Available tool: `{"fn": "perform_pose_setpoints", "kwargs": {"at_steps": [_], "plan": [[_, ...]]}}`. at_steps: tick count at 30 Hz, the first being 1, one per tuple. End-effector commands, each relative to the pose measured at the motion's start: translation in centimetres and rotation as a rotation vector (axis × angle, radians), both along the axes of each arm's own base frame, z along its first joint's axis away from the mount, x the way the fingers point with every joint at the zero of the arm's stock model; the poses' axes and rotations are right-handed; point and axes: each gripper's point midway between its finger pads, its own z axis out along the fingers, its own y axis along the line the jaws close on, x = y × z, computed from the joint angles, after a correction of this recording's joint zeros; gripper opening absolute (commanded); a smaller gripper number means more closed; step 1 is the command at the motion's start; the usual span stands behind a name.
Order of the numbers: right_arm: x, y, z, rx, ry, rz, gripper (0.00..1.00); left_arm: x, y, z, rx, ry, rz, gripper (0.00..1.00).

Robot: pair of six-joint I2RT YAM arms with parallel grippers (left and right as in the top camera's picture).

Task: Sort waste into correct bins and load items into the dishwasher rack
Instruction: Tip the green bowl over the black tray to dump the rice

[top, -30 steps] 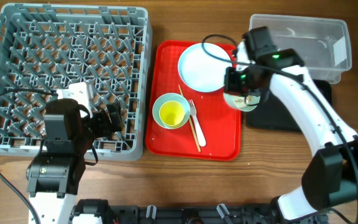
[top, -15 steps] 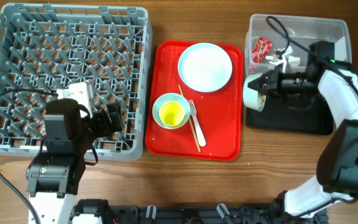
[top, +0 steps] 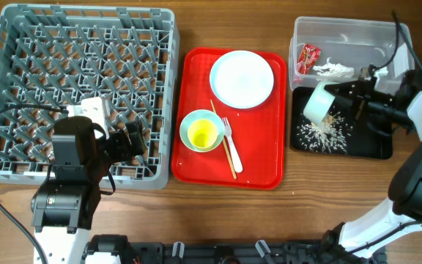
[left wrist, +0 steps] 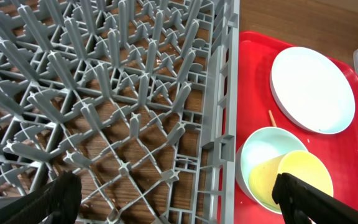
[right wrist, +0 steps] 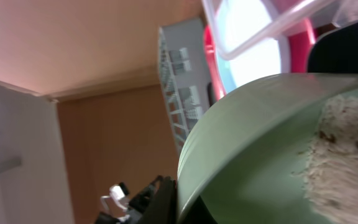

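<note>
My right gripper [top: 341,97] is shut on the rim of the pale green bowl [top: 318,103] and holds it tipped on its side over the black tray [top: 376,143]. Rice-like crumbs [top: 321,135] lie scattered on that tray, and more cling inside the bowl [right wrist: 260,137]. The red wrapper [top: 308,57] and the white napkin [top: 333,70] lie in the clear tub [top: 387,37]. On the red serving tray [top: 258,172] are the white plate [top: 242,78], the pale blue bowl [top: 189,121] with the yellow cup [top: 202,133] in it, the white fork [top: 230,143] and the chopsticks [top: 226,154]. My left gripper [left wrist: 179,202] is open over the grey rack [top: 79,66].
The rack's front right corner [left wrist: 219,155] lies just left of the red serving tray's edge [left wrist: 247,74]. The left arm's cable loops over the rack's front left. Bare wooden table runs along the front.
My right arm carried the green bowl from beside the red serving tray to over the black tray and tipped it. Crumbs now lie on the black tray. The left arm has not moved.
</note>
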Motion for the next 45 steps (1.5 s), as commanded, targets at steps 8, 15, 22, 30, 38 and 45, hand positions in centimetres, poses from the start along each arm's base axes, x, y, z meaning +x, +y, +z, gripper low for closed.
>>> {"fn": "perform_pose_setpoints", "kwargs": {"at_steps": [8,15,22,30,38,45], "plan": [[0.3,0.0,3.8,0.248,-0.061,0.003,0.04,0.2,-0.1,0.9,0.0,-0.022,-0.013,1.0],[0.4,-0.1,3.8,0.239,-0.078,0.005,0.04,0.2,-0.1,0.9,0.0,-0.022,-0.013,1.0],[0.0,-1.2,-3.6,-0.128,0.166,-0.044,0.04,0.2,-0.1,0.9,0.0,-0.022,-0.013,1.0],[-1.0,0.4,-3.8,-0.23,0.025,0.071,0.04,0.2,-0.1,0.9,0.001,-0.023,-0.013,1.0],[-1.1,3.4,1.4,-0.472,-0.183,0.221,0.04,0.2,-0.1,0.9,0.001,-0.023,-0.013,1.0],[0.7,11.0,2.2,-1.04,-0.263,0.322,0.04,0.2,-0.1,0.9,0.001,-0.023,-0.013,1.0]]}}
